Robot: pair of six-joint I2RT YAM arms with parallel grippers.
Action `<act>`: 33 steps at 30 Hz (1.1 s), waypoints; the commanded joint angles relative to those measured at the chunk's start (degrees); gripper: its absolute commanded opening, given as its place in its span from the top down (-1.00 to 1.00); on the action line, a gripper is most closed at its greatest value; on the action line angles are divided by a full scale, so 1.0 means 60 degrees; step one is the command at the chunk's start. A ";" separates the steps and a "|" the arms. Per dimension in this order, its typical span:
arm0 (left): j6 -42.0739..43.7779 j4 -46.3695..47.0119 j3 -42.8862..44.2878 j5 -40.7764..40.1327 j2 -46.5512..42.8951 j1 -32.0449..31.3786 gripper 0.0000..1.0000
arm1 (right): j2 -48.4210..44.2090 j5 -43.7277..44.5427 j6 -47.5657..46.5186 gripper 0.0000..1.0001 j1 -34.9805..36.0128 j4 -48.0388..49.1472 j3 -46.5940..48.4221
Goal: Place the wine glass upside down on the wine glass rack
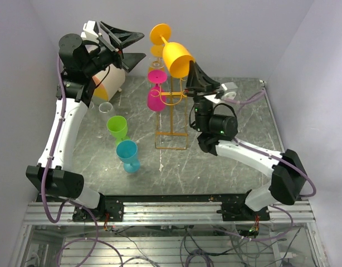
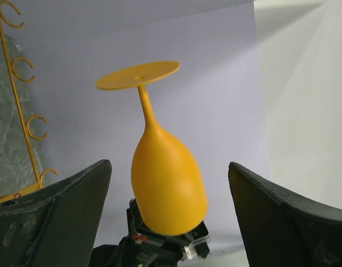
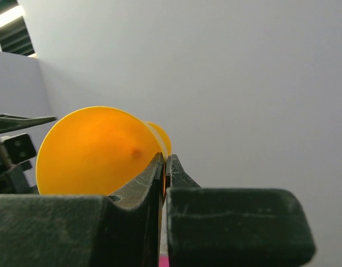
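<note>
An orange-yellow wine glass hangs in the air, tilted, with its foot up and to the left and its bowl mouth down. My right gripper is shut on the rim of the bowl, the wall pinched between the jaws at the right gripper's tips. The wine glass rack stands on the table below and slightly left of the glass. My left gripper is raised at the back left, open and empty. Its wrist view shows the glass beyond its spread fingers and the rack's loops at the left.
A pink glass hangs upside down on the rack's left side. A green glass, a blue glass and a clear one stand left of the rack. A white and orange round object sits at the back left. Walls enclose three sides.
</note>
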 commanded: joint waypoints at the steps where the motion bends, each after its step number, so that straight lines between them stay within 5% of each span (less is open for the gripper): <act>1: -0.0637 0.0791 -0.0182 0.0051 0.0196 -0.0043 -0.99 | 0.0601 0.0026 -0.1228 1.00 0.0539 0.1844 0.0589; 27: -0.0269 0.0984 -0.0331 -0.0187 0.0578 -0.0219 0.02 | 0.2616 -0.0035 -0.2127 1.00 0.1578 0.1637 0.1724; 33: 0.0021 0.1052 -0.0248 -0.0155 0.0597 -0.0215 0.84 | 0.2753 -0.0077 -0.2147 1.00 0.1688 0.1557 0.1755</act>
